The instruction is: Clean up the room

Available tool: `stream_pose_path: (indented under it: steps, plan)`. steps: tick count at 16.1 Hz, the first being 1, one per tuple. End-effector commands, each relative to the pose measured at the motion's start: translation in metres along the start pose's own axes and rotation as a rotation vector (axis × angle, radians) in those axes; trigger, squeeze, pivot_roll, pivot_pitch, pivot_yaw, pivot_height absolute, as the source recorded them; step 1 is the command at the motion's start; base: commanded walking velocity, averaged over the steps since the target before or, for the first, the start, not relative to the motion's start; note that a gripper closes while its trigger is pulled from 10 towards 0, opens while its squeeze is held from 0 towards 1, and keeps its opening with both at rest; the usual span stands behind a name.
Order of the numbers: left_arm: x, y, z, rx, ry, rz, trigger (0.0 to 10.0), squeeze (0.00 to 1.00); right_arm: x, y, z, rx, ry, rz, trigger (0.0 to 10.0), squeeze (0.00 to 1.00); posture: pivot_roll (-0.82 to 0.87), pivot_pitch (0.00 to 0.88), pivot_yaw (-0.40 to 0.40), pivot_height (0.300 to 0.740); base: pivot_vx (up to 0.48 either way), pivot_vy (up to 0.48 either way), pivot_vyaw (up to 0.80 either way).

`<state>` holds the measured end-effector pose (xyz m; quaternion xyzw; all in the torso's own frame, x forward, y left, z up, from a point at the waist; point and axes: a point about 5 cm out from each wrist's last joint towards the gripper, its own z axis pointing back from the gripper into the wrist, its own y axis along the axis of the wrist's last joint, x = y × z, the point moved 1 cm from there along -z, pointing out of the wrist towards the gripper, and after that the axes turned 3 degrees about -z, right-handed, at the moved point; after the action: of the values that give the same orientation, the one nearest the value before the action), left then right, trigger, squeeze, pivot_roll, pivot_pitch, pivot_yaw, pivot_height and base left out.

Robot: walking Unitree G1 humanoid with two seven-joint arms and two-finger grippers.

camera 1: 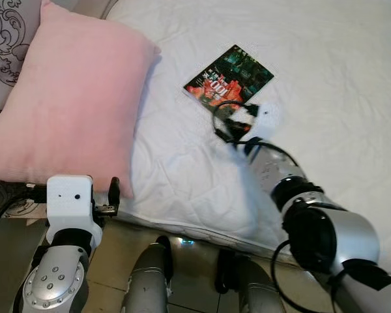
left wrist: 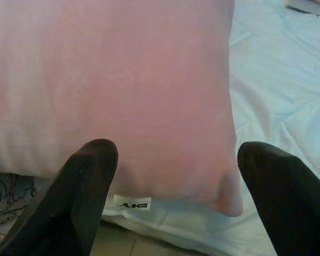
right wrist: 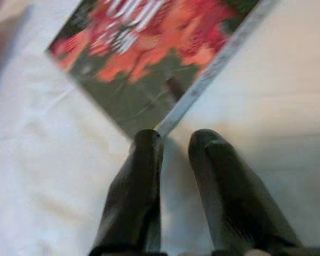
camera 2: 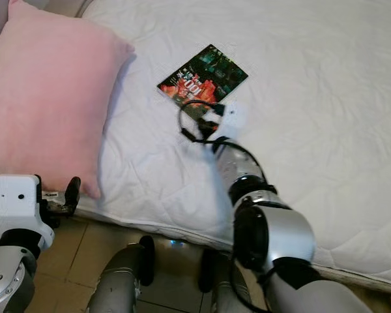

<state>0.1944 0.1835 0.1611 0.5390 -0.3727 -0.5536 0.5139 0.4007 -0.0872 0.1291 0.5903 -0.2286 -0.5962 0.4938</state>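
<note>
From the head camera, a book with a dark red-and-green cover lies flat on the white bed, well in from the near edge, and the right arm reaches out over the quilt so the right gripper sits at the book's nearest corner. A big pink pillow rests at the bed's left side, its lower corner at the near edge. The left gripper hovers just off that edge, below the pillow. Left wrist view: fingers spread wide apart, the pillow and its small label straight ahead, nothing between them. Right wrist view: the two fingers nearly together, tips right at the book's corner, though whether they touch it is unclear.
</note>
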Motion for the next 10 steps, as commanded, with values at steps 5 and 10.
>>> stream_pose_path:
  steps: [5, 10]
  plan:
    - [0.012, -0.008, -0.016, -0.008, -0.023, 0.021, 10.0, 0.00, -0.030, 0.005, -0.004, 0.075, 0.128, 0.171, 0.0, 0.00, 0.35, 0.304, -0.061, 0.740, 0.000, 0.000, 0.00]
    - [0.042, 0.008, -0.065, 0.094, -0.123, 0.064, 10.0, 0.00, -0.012, -0.016, 0.016, 0.268, 0.078, 0.274, 0.0, 0.00, 0.16, 0.131, -0.055, 0.740, 0.000, 0.000, 0.00]
